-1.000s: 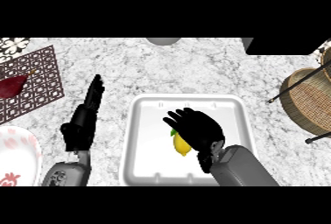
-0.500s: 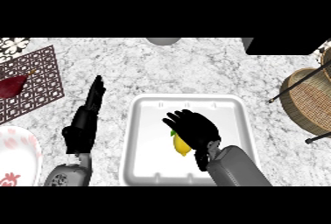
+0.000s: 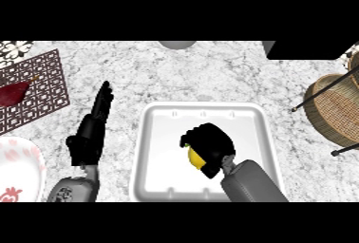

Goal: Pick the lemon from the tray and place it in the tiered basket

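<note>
Right hand: was curled round the lemon, mid-tray.
Left hand: lay straight-fingered, empty, beside the tray's left edge.

Bright, even overhead light, soft shadows

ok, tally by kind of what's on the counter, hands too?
Hands: 2, left hand and right hand
Tray: 1
Lemon: 1
Tiered basket: 1
Patterned mat: 1
Dark red item on mat: 1
Plate: 1
Cut off at top edge: 2, grey item, black item
Total: 10
</note>
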